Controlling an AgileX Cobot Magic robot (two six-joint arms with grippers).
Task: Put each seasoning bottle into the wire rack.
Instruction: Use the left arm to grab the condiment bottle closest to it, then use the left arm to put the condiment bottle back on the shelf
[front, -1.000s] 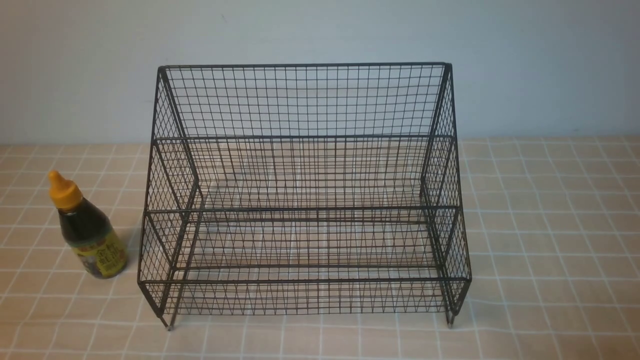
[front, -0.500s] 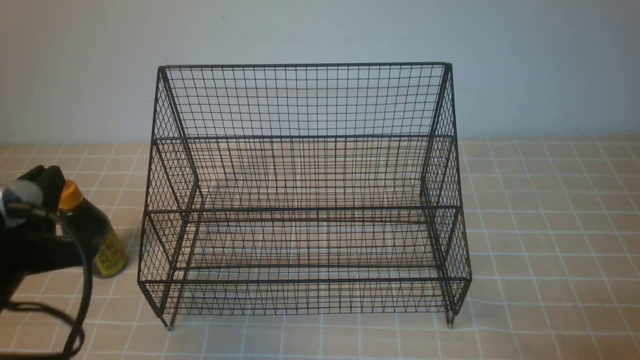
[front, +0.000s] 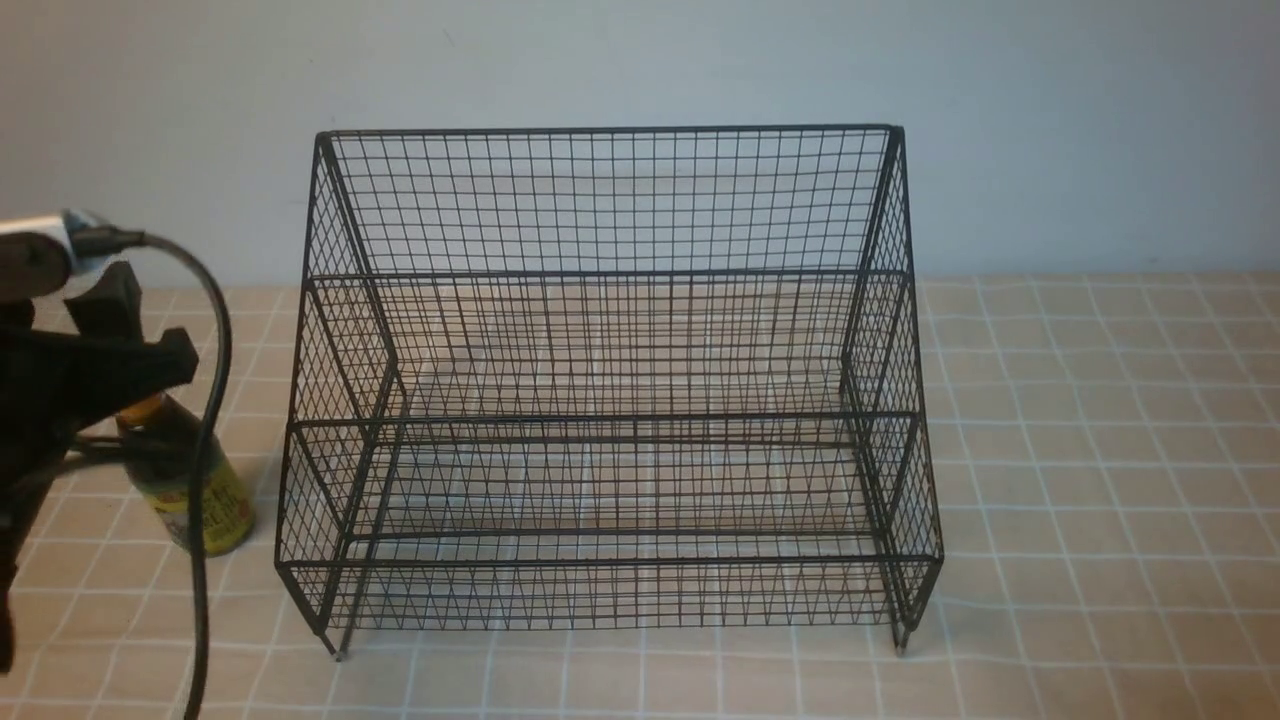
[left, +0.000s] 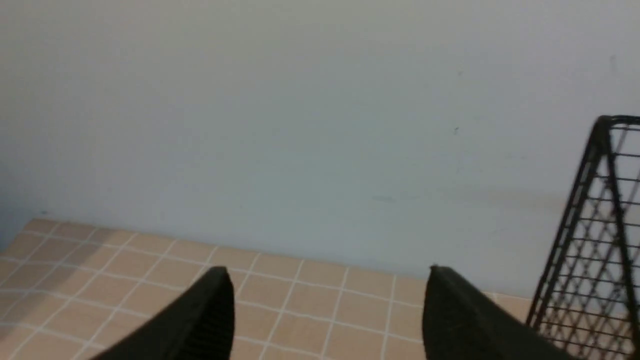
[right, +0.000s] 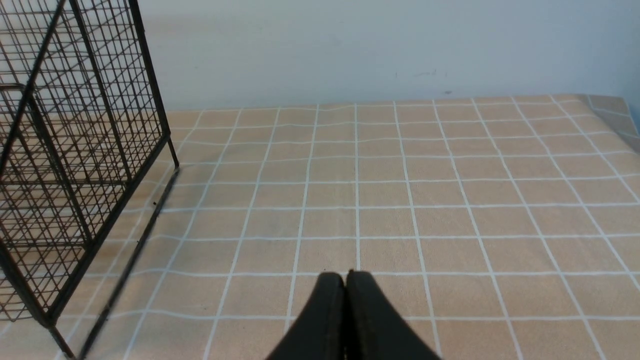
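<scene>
The seasoning bottle (front: 170, 490) stands upright on the tablecloth just left of the wire rack (front: 610, 272). It holds dark liquid and has a yellow-green label; its orange cap is mostly hidden behind my left gripper (front: 145, 320). That gripper hovers at the bottle's top, open. In the left wrist view the left gripper (left: 327, 272) has its fingers spread wide with only tablecloth between them, and the bottle is out of view. The right gripper (right: 345, 274) is shut and empty, low over the cloth to the right of the rack (right: 75, 150).
The tall black rack has nothing on its tiers. Its left side (left: 595, 225) stands close to my left gripper. A black cable (front: 205, 450) from the left arm hangs in front of the bottle. A pale wall runs behind the table.
My left arm came in from the left edge, sank to the level of the bottle's cap and opened its fingers. The bottle and the rack have not moved.
</scene>
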